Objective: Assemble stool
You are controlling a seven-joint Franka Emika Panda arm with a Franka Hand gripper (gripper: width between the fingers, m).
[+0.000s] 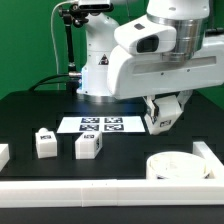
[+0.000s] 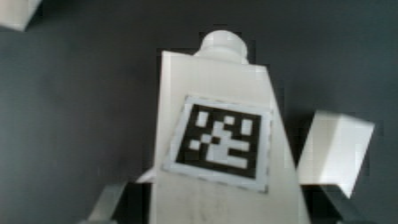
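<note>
Jaws: clamped on one leg (image 2: 222,130), held above the desk (image 1: 30,110).
Seat (image 1: 180,165): bare, nothing fitted yet.
Loose legs (image 1: 44,141) (image 1: 88,144): two, waiting.

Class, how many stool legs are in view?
3. One leg and a second leg lie on the table toward the exterior view's left; a third leg is held in the end effector. More may be hidden.

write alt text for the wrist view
A white stool leg with a black-and-white square tag fills the frame, clamped in the gripper, its rounded peg tip pointing away from the camera. Behind it is the black table, with a blurred white piece beside the leg.
</note>
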